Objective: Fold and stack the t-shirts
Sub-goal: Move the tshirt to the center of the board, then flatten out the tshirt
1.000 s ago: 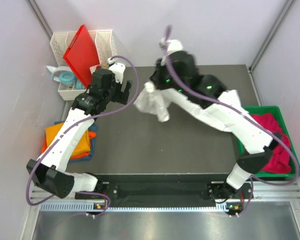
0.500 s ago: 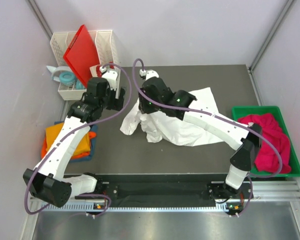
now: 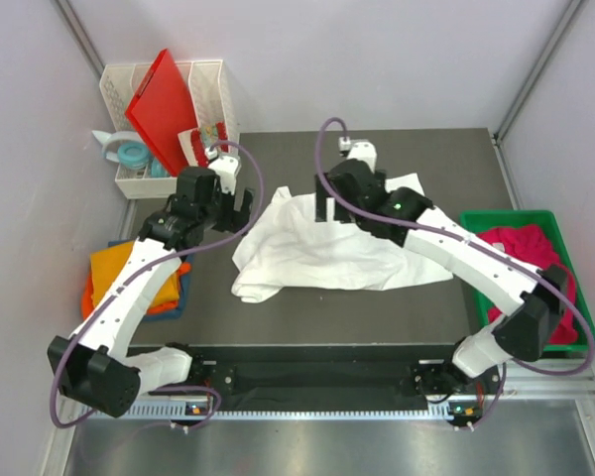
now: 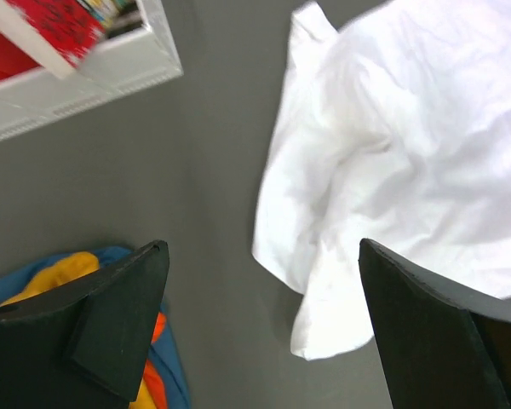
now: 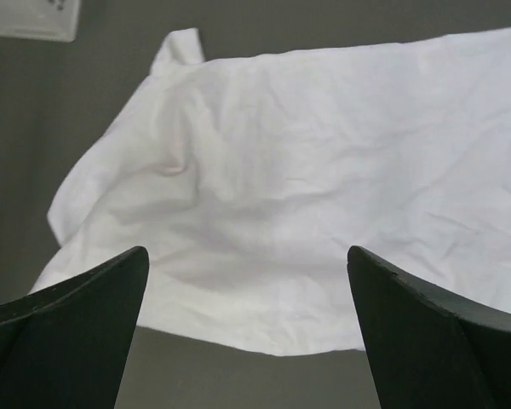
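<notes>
My left pincer (image 3: 236, 200) and right pincer (image 5: 247, 251) both hang spread wide and empty above the white t-shirt (image 3: 317, 253), which lies crumpled and loosely spread mid-table (image 3: 456, 159). Orange and blue t-shirts (image 3: 129, 273) lie stacked at the left edge, and a magenta t-shirt (image 3: 535, 268) fills the green bin (image 3: 521, 213) on the right.

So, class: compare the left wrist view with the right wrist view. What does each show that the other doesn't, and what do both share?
Only the left wrist view shows the pile of orange and blue cloth shirts and the left claw, open. Only the right wrist view shows the right claw, open, and the white shirt's broad spread up to its far edge. Both show the rumpled white cloth t-shirt lying on the dark grey table.
</notes>
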You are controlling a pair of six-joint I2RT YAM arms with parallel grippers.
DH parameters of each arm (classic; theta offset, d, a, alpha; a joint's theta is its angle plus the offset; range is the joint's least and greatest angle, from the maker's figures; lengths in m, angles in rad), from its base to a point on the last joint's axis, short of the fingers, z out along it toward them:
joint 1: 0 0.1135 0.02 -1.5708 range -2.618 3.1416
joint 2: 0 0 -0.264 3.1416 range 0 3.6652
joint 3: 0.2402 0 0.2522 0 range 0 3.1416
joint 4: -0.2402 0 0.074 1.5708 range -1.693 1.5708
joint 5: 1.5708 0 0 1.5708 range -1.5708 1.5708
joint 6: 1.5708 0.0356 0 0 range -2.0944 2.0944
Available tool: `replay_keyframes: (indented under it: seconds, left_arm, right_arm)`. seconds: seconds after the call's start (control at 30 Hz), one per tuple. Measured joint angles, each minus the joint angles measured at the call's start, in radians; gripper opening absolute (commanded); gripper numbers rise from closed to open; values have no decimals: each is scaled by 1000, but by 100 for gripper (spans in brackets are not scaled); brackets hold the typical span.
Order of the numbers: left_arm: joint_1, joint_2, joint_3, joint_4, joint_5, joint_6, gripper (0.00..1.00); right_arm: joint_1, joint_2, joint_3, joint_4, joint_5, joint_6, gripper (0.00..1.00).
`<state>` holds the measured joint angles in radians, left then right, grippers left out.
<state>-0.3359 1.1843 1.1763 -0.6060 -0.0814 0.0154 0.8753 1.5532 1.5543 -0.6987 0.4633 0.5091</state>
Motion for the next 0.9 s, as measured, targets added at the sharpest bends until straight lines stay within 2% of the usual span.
replay_keyframes:
  seconds: [0.2,0.5,0.67,0.83,0.9]
  left_arm:
    - [-1,3,-114,8,94,-5,96]
    - [-8,131,-203,-1,117,-1,95]
    - [-8,172,-177,-4,81,-5,94]
    - [-8,234,-82,-15,48,-15,94]
    - [-8,232,-79,-16,45,-19,94]
  right_arm:
    - [-66,-156,-225,-2,90,70,99]
    - [-109,-191,-410,-1,123,159,97]
    - [-244,-218,-487,13,120,201,93]
    - [-469,-245,-523,12,108,206,87]
    - [-522,-247,-529,4,111,220,86]
